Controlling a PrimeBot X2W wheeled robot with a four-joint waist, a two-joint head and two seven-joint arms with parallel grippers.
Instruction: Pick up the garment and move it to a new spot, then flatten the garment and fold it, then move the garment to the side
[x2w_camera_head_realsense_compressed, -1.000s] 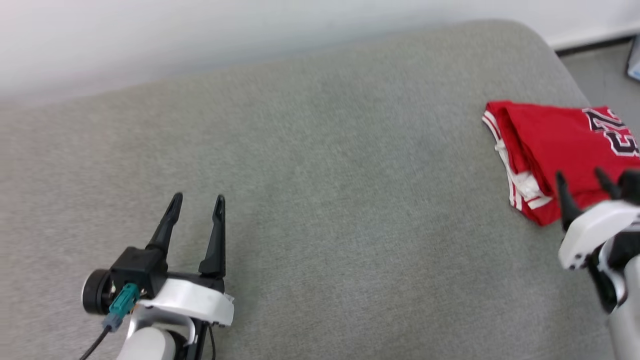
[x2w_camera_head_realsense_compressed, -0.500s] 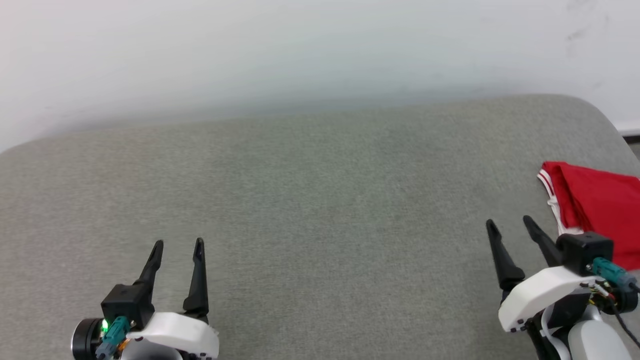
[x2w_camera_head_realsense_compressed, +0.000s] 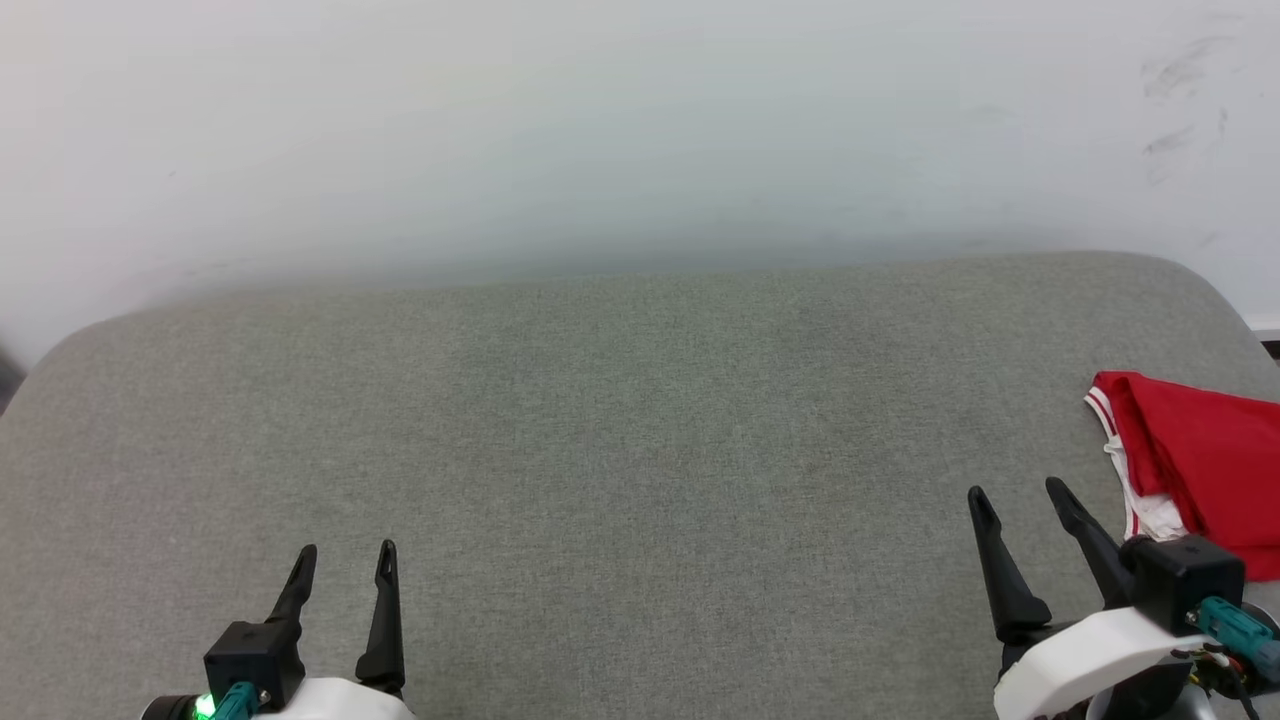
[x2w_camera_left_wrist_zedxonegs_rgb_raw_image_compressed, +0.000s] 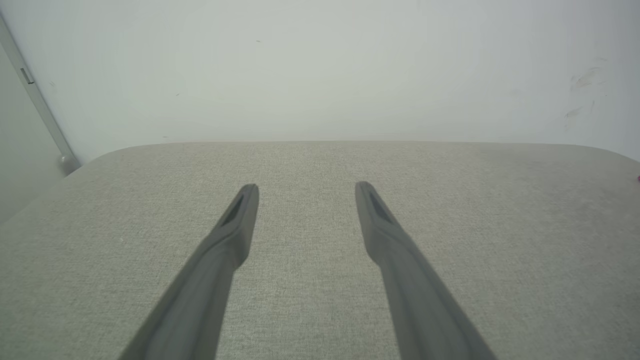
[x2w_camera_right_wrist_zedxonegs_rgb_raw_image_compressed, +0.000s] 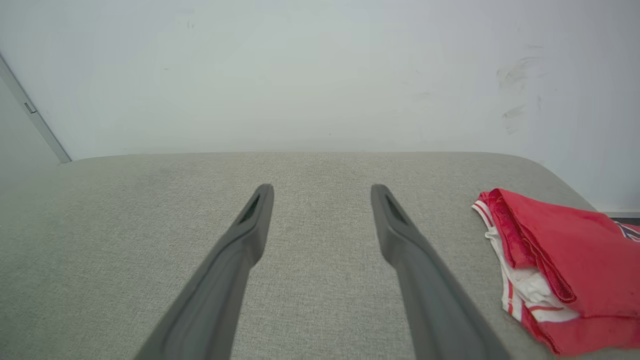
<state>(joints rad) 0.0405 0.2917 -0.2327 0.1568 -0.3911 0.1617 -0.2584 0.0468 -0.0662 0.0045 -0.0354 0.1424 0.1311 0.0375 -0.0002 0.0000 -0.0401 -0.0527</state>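
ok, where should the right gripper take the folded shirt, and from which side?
Probably the left edge of the shirt, near the white trim: the folded layers stack there into a thick lip facing the open right gripper. Come in from the left, low along the cushion, one finger under and one over, so all layers lift together.

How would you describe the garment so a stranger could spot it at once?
Look at the grey padded surface below the white wall. At its right end, beside the right gripper, lies the folded garment: bright red with white striped trim, against plain grey.
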